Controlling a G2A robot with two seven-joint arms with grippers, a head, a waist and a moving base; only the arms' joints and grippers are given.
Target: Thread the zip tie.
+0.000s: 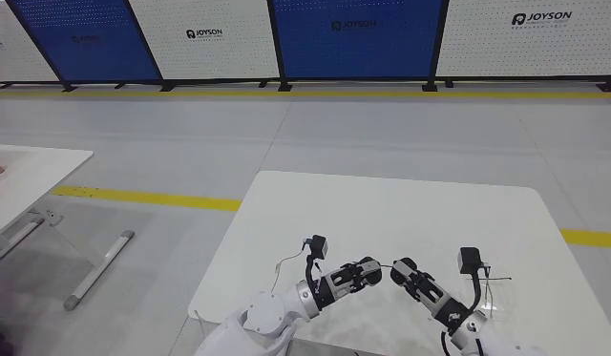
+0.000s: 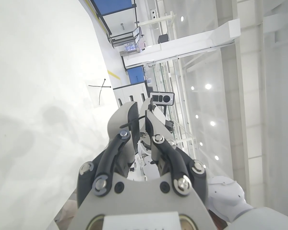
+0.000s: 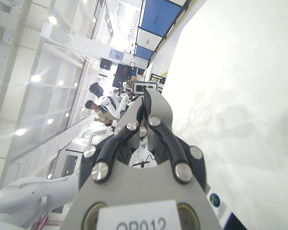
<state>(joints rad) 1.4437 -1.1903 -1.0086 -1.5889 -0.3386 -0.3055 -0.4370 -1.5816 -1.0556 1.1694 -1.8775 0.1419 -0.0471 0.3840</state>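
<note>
My two grippers meet tip to tip over the near part of the white table (image 1: 401, 213). A thin black zip tie (image 1: 387, 263) runs between them. The left gripper (image 1: 370, 271) comes from the left, and in its wrist view the left gripper (image 2: 140, 112) is shut on the zip tie (image 2: 133, 121), which crosses its dark pads. The right gripper (image 1: 404, 268) faces it from the right. Its wrist view shows the right gripper (image 3: 146, 98) with pads pressed together; the tie itself is hidden between them.
Two loose zip ties (image 1: 492, 280) lie crossed on the table beyond the right arm, and the loose zip ties (image 2: 101, 89) also appear near the table edge. Blue and white pegboard panels (image 1: 353, 27) stand across the floor. Another white table (image 1: 29, 175) is at the left.
</note>
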